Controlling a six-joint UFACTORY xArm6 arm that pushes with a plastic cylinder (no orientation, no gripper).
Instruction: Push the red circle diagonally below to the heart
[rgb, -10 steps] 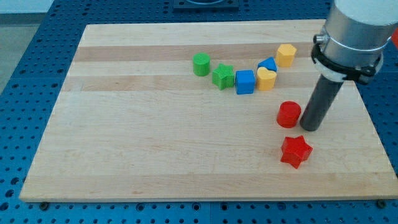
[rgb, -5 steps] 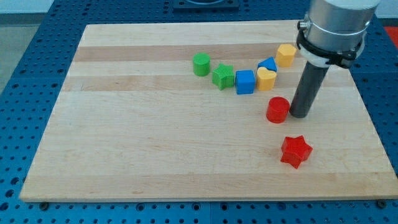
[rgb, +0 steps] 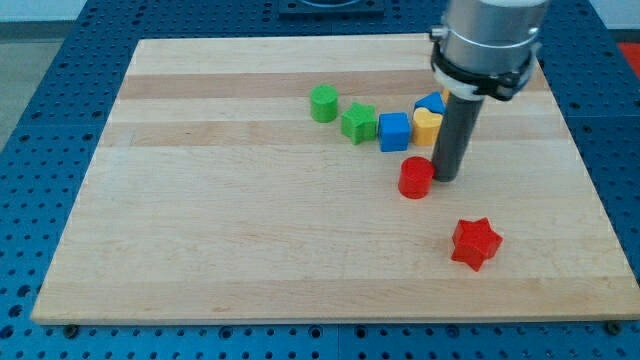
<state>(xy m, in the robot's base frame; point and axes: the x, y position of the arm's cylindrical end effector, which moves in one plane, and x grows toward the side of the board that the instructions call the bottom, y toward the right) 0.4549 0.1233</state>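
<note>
The red circle (rgb: 415, 178) lies on the wooden board (rgb: 250, 220), just below and left of the yellow heart (rgb: 426, 127). My tip (rgb: 446, 177) stands right against the red circle's right side and below the heart. The rod covers the heart's right part.
A blue cube (rgb: 394, 131) sits left of the heart, with a green star (rgb: 358, 123) and a green cylinder (rgb: 323, 103) further left. A blue block (rgb: 430, 103) shows above the heart. A red star (rgb: 474, 243) lies lower right. The arm hides the yellow block seen earlier.
My tip moved left and slightly up, pushing the red circle left and up toward the heart. The other blocks stayed put.
</note>
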